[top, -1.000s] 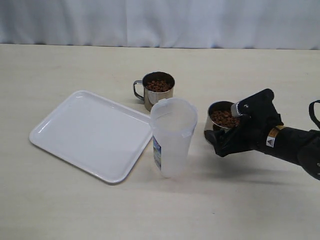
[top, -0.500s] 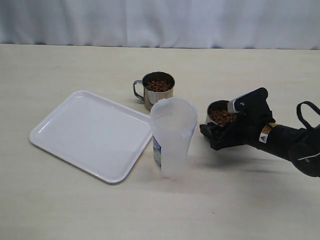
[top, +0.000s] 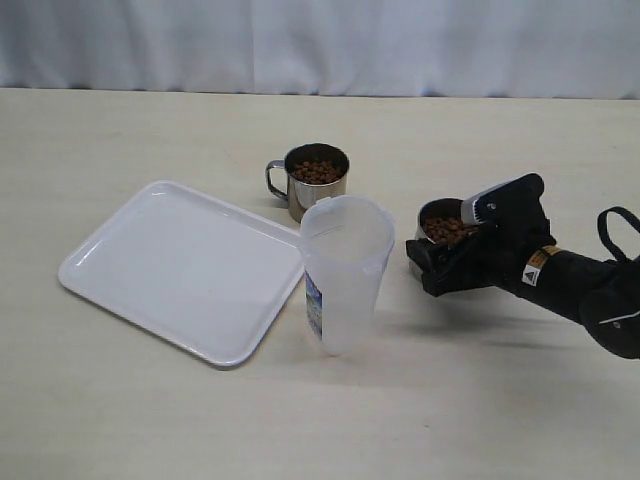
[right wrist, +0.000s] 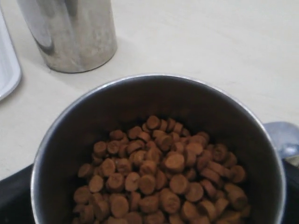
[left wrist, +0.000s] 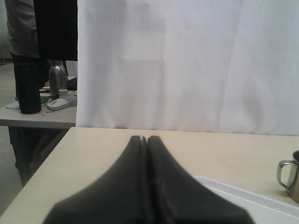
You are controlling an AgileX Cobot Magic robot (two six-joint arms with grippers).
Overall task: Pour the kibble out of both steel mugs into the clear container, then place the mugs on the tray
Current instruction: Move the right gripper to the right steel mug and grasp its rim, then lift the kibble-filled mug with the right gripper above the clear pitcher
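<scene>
The clear container stands upright at the middle, beside the white tray. My right gripper is shut on a steel mug to the right of the container, holding it low, near the table. That mug is roughly upright and holds kibble well below its rim. The second steel mug, also holding kibble, stands behind the container. My left gripper is shut on nothing, and it is out of the exterior view.
In the left wrist view a corner of the tray and the far mug's handle show past the fingers. A white curtain closes off the table's far edge. The right wrist view shows the second mug just beyond the held one.
My right gripper has moved only a little, at about the same height. The tray, the container and the far mug have stayed put.
</scene>
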